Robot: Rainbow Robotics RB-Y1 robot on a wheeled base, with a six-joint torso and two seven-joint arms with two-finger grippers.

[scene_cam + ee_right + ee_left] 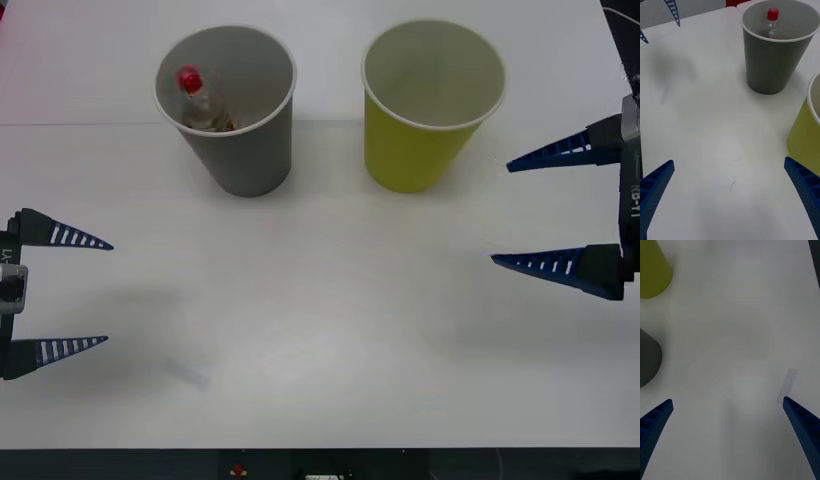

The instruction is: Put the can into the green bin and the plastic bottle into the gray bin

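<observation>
The gray bin (232, 110) and the green bin (428, 105) stand upright side by side at the far part of the white table (320, 330), near each other but apart. The plastic bottle (197, 95) leans inside the gray bin, red cap up. No can is visible; the green bin's inside looks bare. The left gripper (95, 292) hovers at the table's left edge, jaws spread wide, holding nothing. The right gripper (512, 212) hangs just right of the green bin, equally wide and empty
</observation>
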